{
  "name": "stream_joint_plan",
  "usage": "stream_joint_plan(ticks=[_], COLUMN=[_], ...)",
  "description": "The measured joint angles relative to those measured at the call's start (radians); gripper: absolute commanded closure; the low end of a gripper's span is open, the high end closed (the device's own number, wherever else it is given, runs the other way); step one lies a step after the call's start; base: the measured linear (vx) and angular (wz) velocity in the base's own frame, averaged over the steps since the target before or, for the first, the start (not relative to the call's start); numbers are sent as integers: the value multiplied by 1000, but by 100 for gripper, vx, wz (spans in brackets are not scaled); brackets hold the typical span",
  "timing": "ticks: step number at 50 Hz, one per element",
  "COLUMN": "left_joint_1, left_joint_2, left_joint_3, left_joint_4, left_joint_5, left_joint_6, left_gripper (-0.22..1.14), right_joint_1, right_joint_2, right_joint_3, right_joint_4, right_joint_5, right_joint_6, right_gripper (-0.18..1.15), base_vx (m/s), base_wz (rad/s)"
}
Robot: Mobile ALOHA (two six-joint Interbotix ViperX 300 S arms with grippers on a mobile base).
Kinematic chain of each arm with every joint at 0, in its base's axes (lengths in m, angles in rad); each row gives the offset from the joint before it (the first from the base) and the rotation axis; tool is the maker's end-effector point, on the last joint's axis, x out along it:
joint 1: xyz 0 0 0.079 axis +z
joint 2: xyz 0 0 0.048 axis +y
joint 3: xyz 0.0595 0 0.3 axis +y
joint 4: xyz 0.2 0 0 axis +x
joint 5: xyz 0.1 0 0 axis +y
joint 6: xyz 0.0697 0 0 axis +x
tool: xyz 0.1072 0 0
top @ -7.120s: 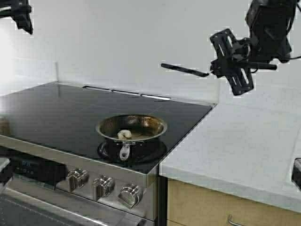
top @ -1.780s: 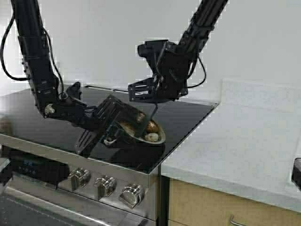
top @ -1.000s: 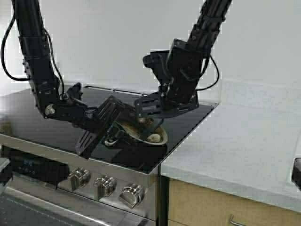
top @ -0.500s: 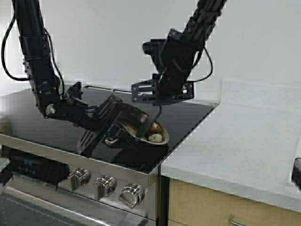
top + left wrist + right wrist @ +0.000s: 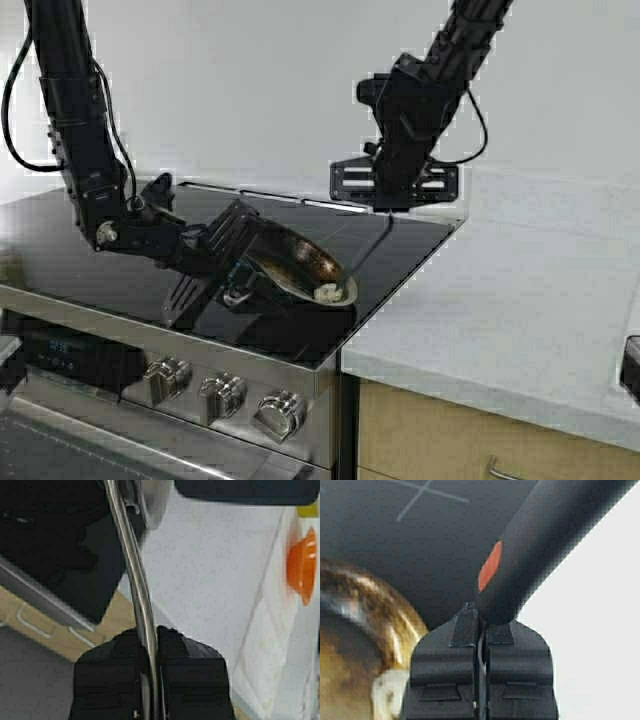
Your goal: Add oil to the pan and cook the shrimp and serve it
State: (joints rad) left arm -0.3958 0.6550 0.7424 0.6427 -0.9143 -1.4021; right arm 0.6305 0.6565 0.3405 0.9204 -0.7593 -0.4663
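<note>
Spillage is the main risk here. The left claw [image 5: 225, 262] is clamped on the rim of the pan [image 5: 295, 265], as the left wrist view shows with the steel rim pinched between its pads, and the pan is tipped steeply toward the stove's front right corner. The shrimp [image 5: 327, 293] lies at the lowest lip of the pan, close to the stove's edge where the bench [image 5: 500, 310] begins; any further tilt would likely send it over onto the glass or the bench, since no serving bowl shows beneath. The right claw [image 5: 393, 205], above the stove's right edge, is closed on a thin dark-handled tool [image 5: 540, 535] whose tip reaches the pan's low lip. A slipping grip on that narrow rim could also drop the pan.
</note>
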Motion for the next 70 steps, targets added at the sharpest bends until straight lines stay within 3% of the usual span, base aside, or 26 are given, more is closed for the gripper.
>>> stream_joint_plan(ticks=[29,58,70], left_joint_1=[3,-2,8], left_joint_2=[0,0,8], left_joint_3=[0,0,0], left_joint_4=[3,15,34], left_joint_5=[-9,-29,-29], left_joint_6=[-6,-34,-64], left_gripper=[89,89,89], right_joint_1=[-37,21,61], right_joint_2=[80,144,184], right_joint_3=[-87,-28,-61], right_joint_4=[6,2,11], right_joint_5=[0,-5,-5], right_joint_6=[-44,52,143], right_gripper=[90,90,90], base_vx=[0,0,0], base_wz=[0,0,0])
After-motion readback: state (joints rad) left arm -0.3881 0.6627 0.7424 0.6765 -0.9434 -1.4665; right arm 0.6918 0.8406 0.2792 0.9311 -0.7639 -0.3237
